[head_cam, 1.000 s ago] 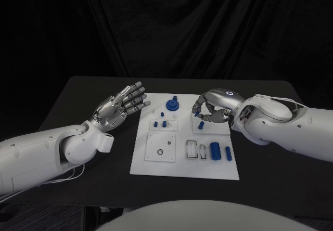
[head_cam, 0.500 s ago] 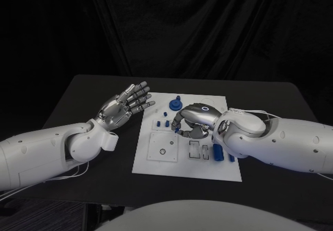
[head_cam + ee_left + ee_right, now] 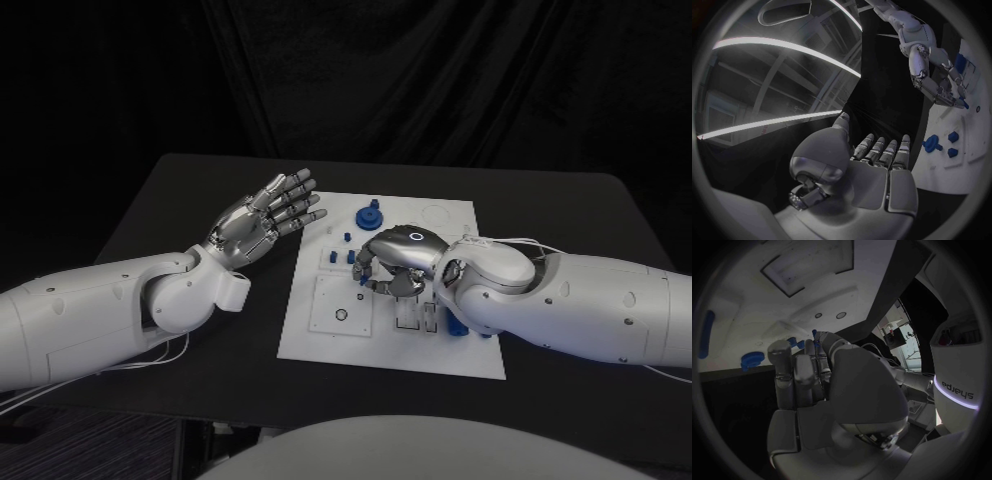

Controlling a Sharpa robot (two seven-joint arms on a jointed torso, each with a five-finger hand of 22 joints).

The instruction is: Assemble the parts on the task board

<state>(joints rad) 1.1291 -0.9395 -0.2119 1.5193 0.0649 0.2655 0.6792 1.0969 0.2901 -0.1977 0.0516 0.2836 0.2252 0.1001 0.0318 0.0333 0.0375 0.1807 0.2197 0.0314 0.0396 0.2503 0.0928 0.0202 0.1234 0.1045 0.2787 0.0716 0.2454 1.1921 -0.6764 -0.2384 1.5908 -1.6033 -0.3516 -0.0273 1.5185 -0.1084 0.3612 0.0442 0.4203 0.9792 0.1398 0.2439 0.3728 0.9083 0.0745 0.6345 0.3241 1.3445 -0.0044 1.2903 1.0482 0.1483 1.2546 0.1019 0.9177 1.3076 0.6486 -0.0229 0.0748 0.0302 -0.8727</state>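
The left hand (image 3: 264,220) hovers off the task board's (image 3: 325,335) left edge, fingers spread, holding nothing. The right hand (image 3: 392,262) curls over the board's middle, pinching a small blue peg (image 3: 814,333), mostly hidden. Beyond it stands a blue knob (image 3: 371,216).

Matte black rectangular table (image 3: 173,190), black pleated curtain (image 3: 433,80) behind it. Bg dim overall; long bright ceiling light strips (image 3: 786,45) overhead in left wrist view.
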